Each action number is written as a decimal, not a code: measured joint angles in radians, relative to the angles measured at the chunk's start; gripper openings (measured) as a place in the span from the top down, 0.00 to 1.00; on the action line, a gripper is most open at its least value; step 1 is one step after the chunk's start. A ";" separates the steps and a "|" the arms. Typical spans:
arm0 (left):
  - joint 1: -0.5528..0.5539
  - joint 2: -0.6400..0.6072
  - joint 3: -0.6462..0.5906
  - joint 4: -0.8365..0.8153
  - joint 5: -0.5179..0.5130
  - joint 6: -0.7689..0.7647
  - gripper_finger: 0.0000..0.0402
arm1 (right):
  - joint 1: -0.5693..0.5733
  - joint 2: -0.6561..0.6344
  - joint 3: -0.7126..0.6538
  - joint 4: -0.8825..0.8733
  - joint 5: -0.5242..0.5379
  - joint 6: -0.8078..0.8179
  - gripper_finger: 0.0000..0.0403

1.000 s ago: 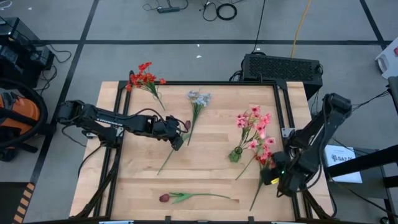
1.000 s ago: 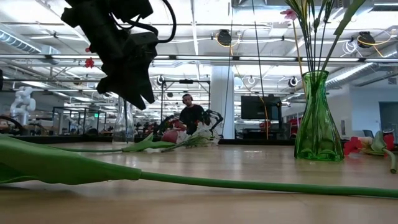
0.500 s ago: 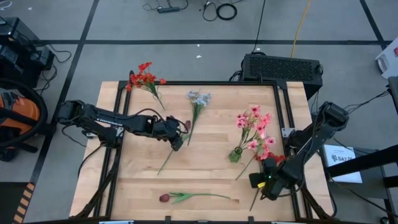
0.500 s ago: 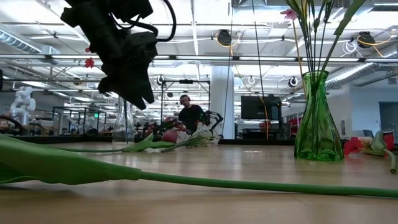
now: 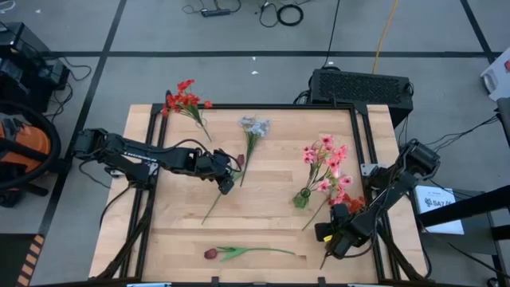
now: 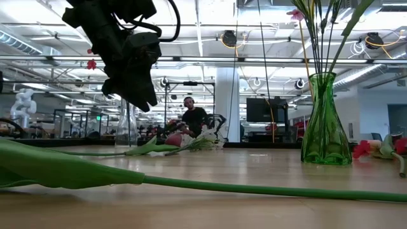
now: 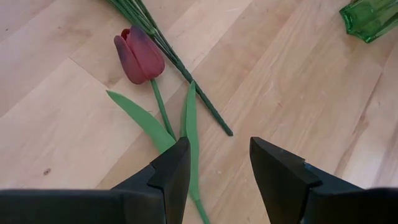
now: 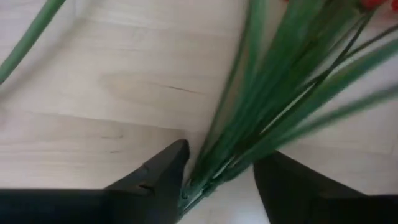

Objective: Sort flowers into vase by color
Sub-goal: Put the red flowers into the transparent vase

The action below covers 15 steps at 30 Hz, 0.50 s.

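Note:
My right gripper [image 5: 333, 237] is low over the table's near right corner and open. The green stems [image 8: 261, 112] of a red cluster flower [image 5: 355, 205] that lies flat on the wood run between its fingers. My left gripper [image 5: 227, 182] hangs open above the table's middle left, over the stem and leaf of a dark red tulip [image 7: 138, 55] lying on the wood. Pink blossoms [image 5: 325, 159] stand in a green vase [image 5: 301, 198]. A second tulip [image 5: 210, 253] lies near the front edge.
A red cluster [image 5: 185, 100] lies at the far left corner, partly over the table's frame. A grey-blue bunch [image 5: 255, 125] lies at the far middle. One pink stem [image 5: 323, 209] lies beside the vase. A black box [image 5: 362, 86] sits beyond the far edge.
My right gripper has come down and moved toward the table's left, from the right edge to over the red flower's stems. The flowers lie as before.

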 joint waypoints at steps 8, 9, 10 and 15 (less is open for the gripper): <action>0.000 0.000 0.000 0.000 0.002 0.000 0.57 | -0.002 -0.052 -0.007 0.031 0.014 -0.031 0.97; 0.000 0.000 0.000 0.000 0.002 0.000 0.57 | -0.002 -0.065 -0.008 0.026 0.013 -0.031 0.97; 0.000 0.000 0.000 0.000 0.002 0.000 0.57 | -0.002 -0.078 -0.010 0.018 0.013 -0.030 0.97; 0.000 0.000 0.000 0.000 0.002 0.023 0.57 | -0.001 -0.160 0.001 -0.030 0.022 -0.011 0.99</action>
